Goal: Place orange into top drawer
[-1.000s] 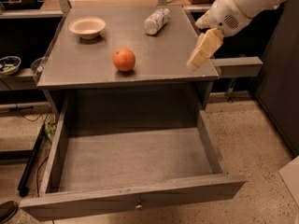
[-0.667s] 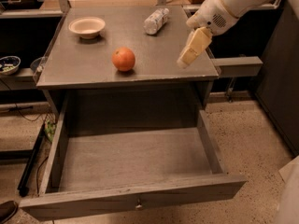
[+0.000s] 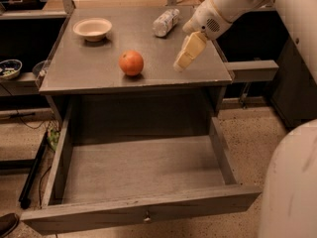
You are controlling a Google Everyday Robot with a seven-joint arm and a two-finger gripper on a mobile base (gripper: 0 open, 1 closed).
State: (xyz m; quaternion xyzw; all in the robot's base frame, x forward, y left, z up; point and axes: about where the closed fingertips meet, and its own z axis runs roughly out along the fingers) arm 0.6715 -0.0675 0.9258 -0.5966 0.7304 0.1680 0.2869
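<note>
The orange (image 3: 131,63) sits unmoved on the tabletop (image 3: 84,76), behind the pulled-out top drawer (image 3: 138,208). The gripper (image 3: 180,62) has slid left and now hangs near the orange's right side, not touching it and holding nothing. I cannot tell how far open it is.

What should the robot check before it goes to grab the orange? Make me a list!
1. Top drawer pulled open: ok.
2. Nothing lying inside the drawer: ok.
3. Orange alone on the tabletop, nothing touching it: ok.
4. Gripper at the orange: not ok; it hangs above the tabletop, apart from the fruit.
5. Bowl and plastic bottle out of the way: ok, both sit farther back.
</note>
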